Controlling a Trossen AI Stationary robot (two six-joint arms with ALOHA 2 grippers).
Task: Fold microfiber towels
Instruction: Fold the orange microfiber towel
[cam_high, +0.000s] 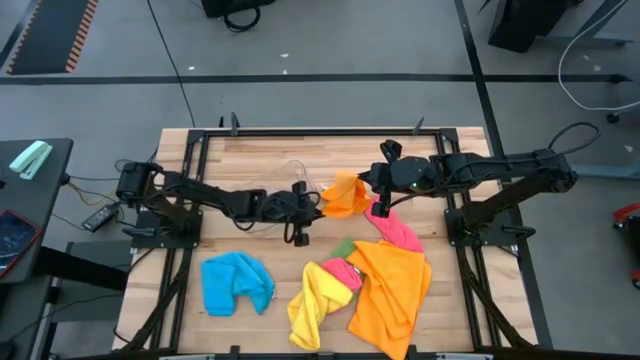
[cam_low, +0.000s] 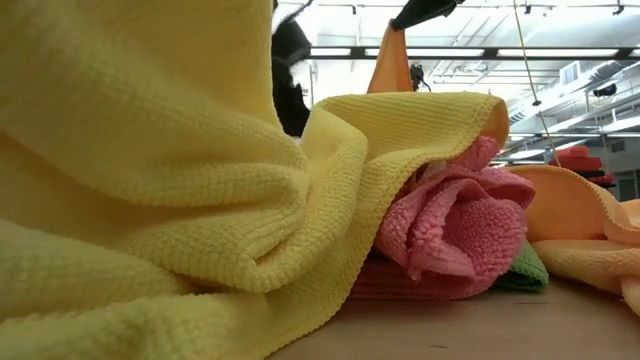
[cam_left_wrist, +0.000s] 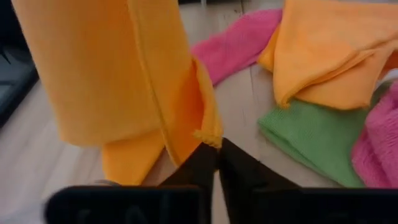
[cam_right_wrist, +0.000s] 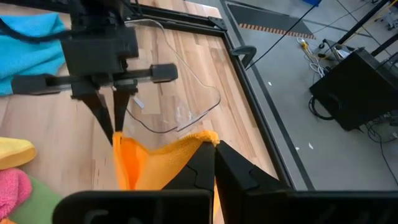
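The wooden counter (cam_high: 250, 240) carries most of the microfiber towels. A large orange towel (cam_high: 392, 290) lies crumpled at the front right, a yellow towel (cam_high: 315, 305) beside it, a blue towel (cam_high: 235, 283) well apart at the front left. A pink towel (cam_high: 398, 232) and a green towel (cam_left_wrist: 308, 134) sit among the pile.

The smaller orange towel (cam_high: 345, 195) hangs above the counter's middle, stretched between the two arms. It runs from the raised right hand down to the left. The left hand (cam_right_wrist: 115, 127) is closed, pinching a lower corner. The right hand (cam_right_wrist: 214, 149) is closed on an upper corner. The cloth hangs from the right hand and rises above the left, so each is equally near it and the next fold likely depends on keeping both corners held.
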